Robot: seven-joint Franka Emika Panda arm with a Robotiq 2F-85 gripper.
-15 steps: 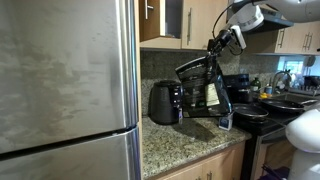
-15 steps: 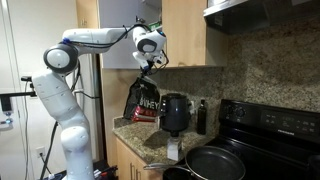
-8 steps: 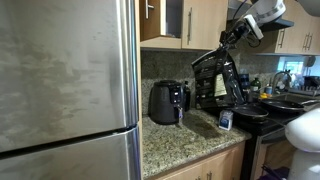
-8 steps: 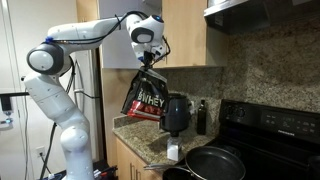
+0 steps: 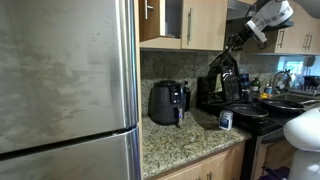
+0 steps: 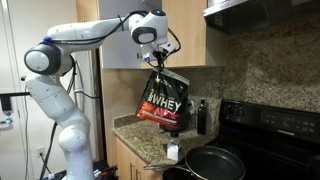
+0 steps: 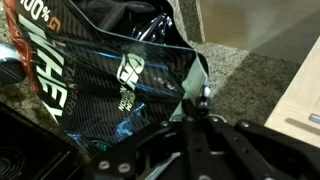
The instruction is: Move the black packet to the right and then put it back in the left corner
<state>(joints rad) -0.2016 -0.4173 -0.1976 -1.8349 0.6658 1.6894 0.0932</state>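
Observation:
The black packet (image 5: pixel 222 75) is a large black pouch with "WHEY" printed on it. It hangs in the air from my gripper (image 5: pixel 240 42), which is shut on its top edge. In an exterior view the packet (image 6: pixel 163 100) hangs below the gripper (image 6: pixel 158 62), in front of the black air fryer (image 6: pixel 178 128). In the wrist view the packet (image 7: pixel 90 70) fills the left, pinched at the jaws (image 7: pixel 190 100). The granite left corner (image 5: pixel 170 140) lies below, by the air fryer (image 5: pixel 165 102).
A small white container (image 5: pixel 225 120) stands on the counter edge, also visible in an exterior view (image 6: pixel 172 152). The black stove (image 6: pixel 270 125) holds a frying pan (image 6: pixel 215 163). A dark bottle (image 6: pixel 201 117) stands behind the fryer. A steel fridge (image 5: pixel 65 90) is alongside. Cabinets hang overhead.
My gripper has carried the packet sideways through the air, away from the fridge and past the air fryer toward the stove. The packet has swung and turned while hanging.

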